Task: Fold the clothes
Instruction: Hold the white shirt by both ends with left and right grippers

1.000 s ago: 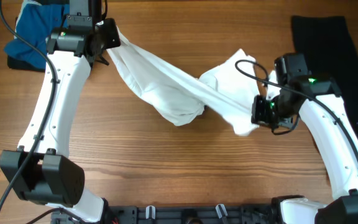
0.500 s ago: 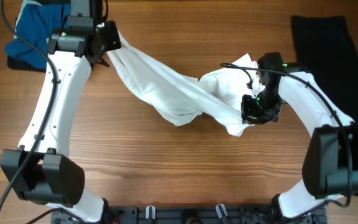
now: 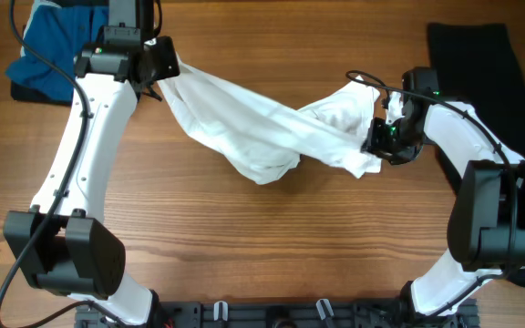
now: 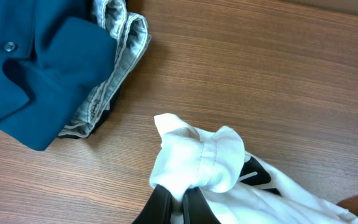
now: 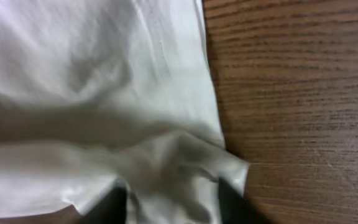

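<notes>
At bench's [image 3: 335,255] far-left corner: clamped on shirt [image 3: 262,137] hem with left gripper [image 4: 176,205]. Toward right edge: parted around other end with right gripper [image 5: 171,202] (nothing pinched). Could slip free, bunch if tensioned.

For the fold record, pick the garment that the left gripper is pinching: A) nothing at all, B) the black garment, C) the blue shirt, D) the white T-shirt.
D: in the left wrist view the left gripper is closed on a bunched hem of the white T-shirt, while the blue shirt lies apart from it.
</notes>
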Robot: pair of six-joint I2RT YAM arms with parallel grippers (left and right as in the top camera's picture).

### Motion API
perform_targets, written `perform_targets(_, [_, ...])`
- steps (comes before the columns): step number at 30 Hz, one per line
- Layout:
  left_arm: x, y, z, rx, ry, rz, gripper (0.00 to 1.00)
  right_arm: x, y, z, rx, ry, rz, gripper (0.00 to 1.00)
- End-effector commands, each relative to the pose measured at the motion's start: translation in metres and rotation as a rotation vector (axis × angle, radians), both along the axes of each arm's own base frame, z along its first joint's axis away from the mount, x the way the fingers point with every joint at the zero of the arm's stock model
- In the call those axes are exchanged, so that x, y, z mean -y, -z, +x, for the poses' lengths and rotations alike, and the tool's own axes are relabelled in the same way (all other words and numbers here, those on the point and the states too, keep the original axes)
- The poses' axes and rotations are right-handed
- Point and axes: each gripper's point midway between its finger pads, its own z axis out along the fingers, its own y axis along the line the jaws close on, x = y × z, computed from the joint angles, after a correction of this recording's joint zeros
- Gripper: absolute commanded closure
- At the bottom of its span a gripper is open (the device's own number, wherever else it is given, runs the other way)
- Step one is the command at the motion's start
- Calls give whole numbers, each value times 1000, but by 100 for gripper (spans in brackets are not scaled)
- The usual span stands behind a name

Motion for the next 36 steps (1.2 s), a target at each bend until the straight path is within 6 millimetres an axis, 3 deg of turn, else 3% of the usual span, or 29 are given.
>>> perform_targets(1, [-1, 7, 1, -9, -18, -4, 96, -5, 3, -4, -29, -10, 30, 25])
perform_targets(10, [-1, 7, 1, -10, -18, -4, 96, -22, -46, -6, 50, -65, 38, 31])
perform_targets(15, [-1, 7, 1, -10, -18, -4, 96, -26, -31, -10, 35, -71, -113, 36])
perform_targets(17, [-1, 7, 1, -11, -17, -4, 96, -22, -19, -17, -1, 28, -192, 43])
perform_targets(20, [-1, 8, 0, -15, -17, -4, 96, -26, -7, -27, -27, 104, -202, 50])
perform_targets(23, [-1, 8, 0, -15, -17, -4, 96, -29, 1, -28, -22, 142, -197, 51])
perform_targets(30, [-1, 8, 0, -16, -17, -4, 96, -30, 6, -20, 24, 152, -186, 51])
perform_targets(36, [-1, 8, 0, -17, -17, -3, 96, -30, 7, -19, 30, 148, -185, 59])
